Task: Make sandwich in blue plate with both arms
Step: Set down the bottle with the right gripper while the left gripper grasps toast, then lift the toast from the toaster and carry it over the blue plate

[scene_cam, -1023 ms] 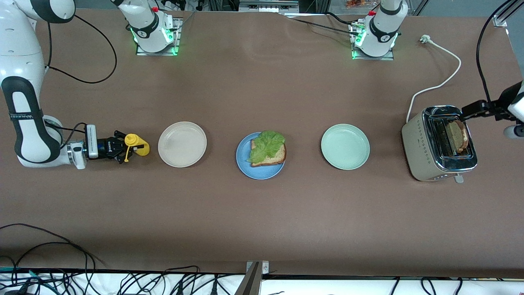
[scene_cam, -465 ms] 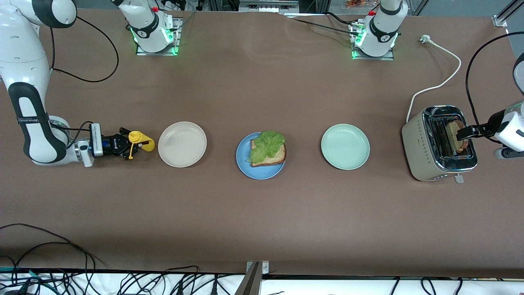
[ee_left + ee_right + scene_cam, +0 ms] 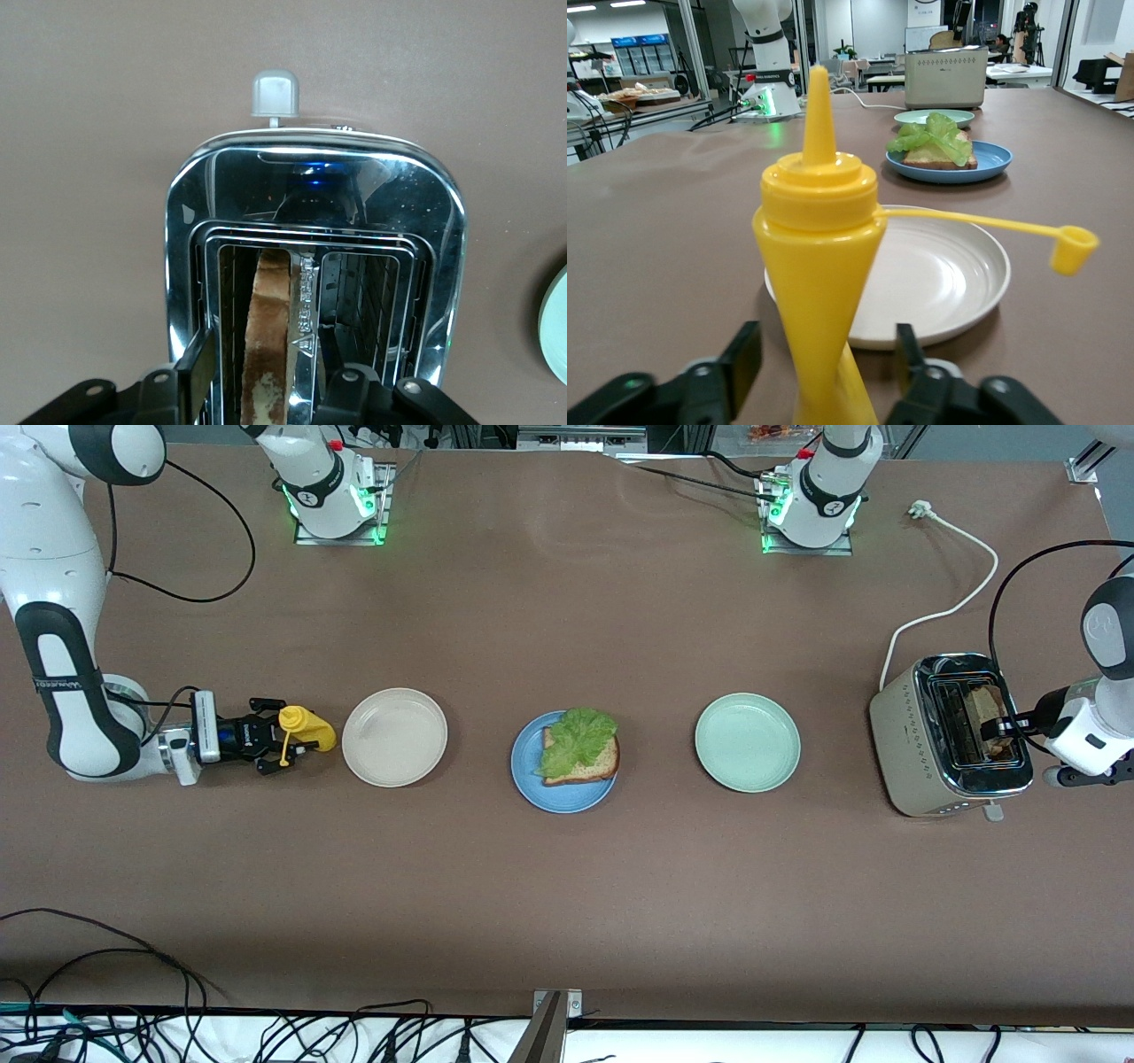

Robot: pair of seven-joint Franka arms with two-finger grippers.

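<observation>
While three plates sit in a row across the middle of the table, only the central one carries food: the blue plate (image 3: 563, 762) holds one bread slice (image 3: 592, 760) with one lettuce leaf (image 3: 576, 742) on top, open-faced. On the plate, the leaf spreads from the centre toward twelve o'clock and the slice's bare crust corner shows at about four o'clock. One beige-white plate (image 3: 394, 737) lies toward the right arm's end, one pale green plate (image 3: 747, 742) toward the left arm's end, each well apart from the blue one.

One toaster (image 3: 950, 735) stands at the left arm's end, its white cord (image 3: 946, 607) running off from about twelve o'clock. It has two slots; a second bread slice in the toaster (image 3: 266, 345) stands upright in one of them. The left gripper (image 3: 999, 729) is down over that slot, one finger on each side of the slice; from the wrist view the fingers (image 3: 197, 365) bracket the bread, but whether they press it I cannot tell.

One yellow squeeze bottle (image 3: 306, 731) stands just beside the beige-white plate. The right gripper (image 3: 276, 738) is low at the table there, its fingers (image 3: 740, 359) spread apart with the bottle between them, gaps visible on both sides.
</observation>
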